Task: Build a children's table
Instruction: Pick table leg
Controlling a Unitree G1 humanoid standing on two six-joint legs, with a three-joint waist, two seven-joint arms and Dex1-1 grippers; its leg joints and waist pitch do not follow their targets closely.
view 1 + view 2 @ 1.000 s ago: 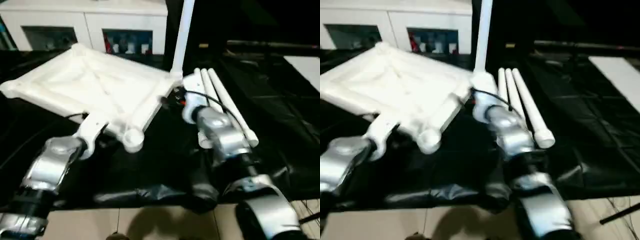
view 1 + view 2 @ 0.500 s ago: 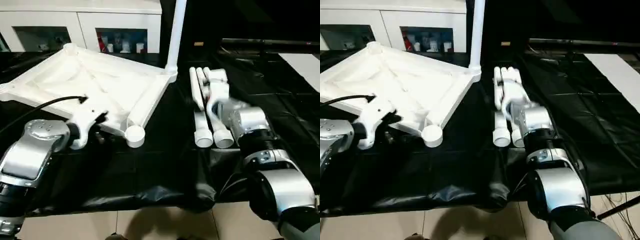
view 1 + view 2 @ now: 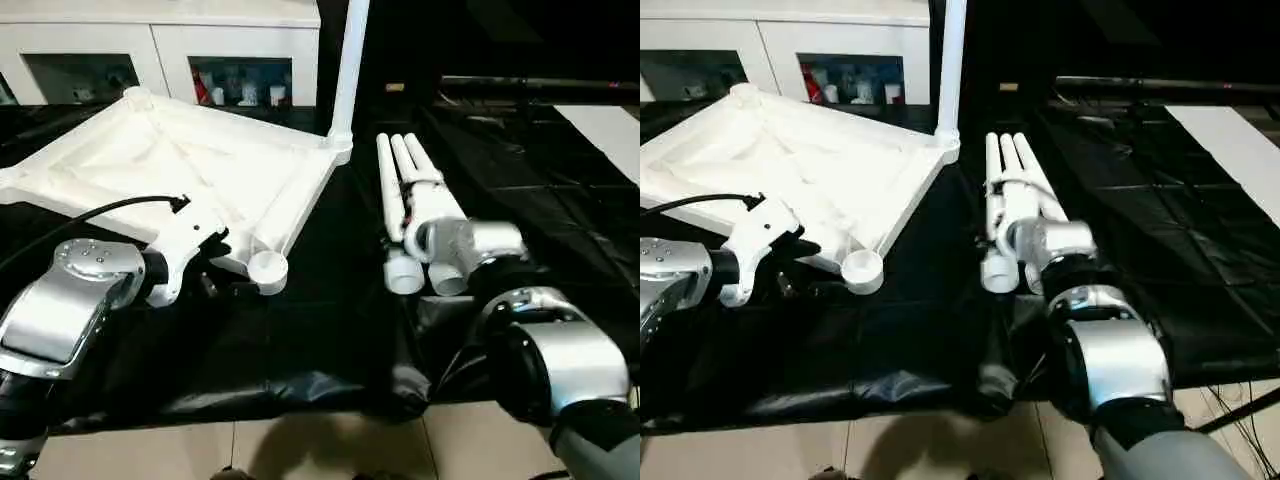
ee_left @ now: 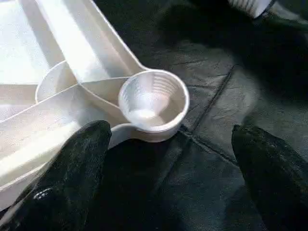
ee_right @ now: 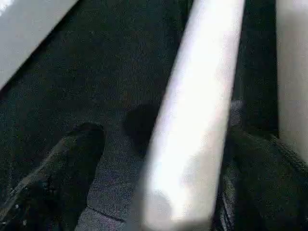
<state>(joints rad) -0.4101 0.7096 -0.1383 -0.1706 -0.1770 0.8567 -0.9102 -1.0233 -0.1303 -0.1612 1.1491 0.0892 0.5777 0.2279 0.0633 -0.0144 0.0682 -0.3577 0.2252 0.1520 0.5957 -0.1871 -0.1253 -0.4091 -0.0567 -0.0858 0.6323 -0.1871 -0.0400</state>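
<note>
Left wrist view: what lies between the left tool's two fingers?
The near corner socket of the upturned table top, open and without a leg, and bare black sheet beside it; the fingers touch neither.

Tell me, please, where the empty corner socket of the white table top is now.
In the left eye view the empty corner socket is at the table top's near corner, left of the lying legs, close before the open left pincer.

one white plastic ribbed table top (image 3: pixel 190 175) lies upside down on the black sheet (image 3: pixel 330 330). four long tapered white tube legs: one upright leg (image 3: pixel 347 65) in the right corner socket, three loose legs (image 3: pixel 405 205) side by side on the sheet. one empty near corner socket (image 4: pixel 153 102).
</note>
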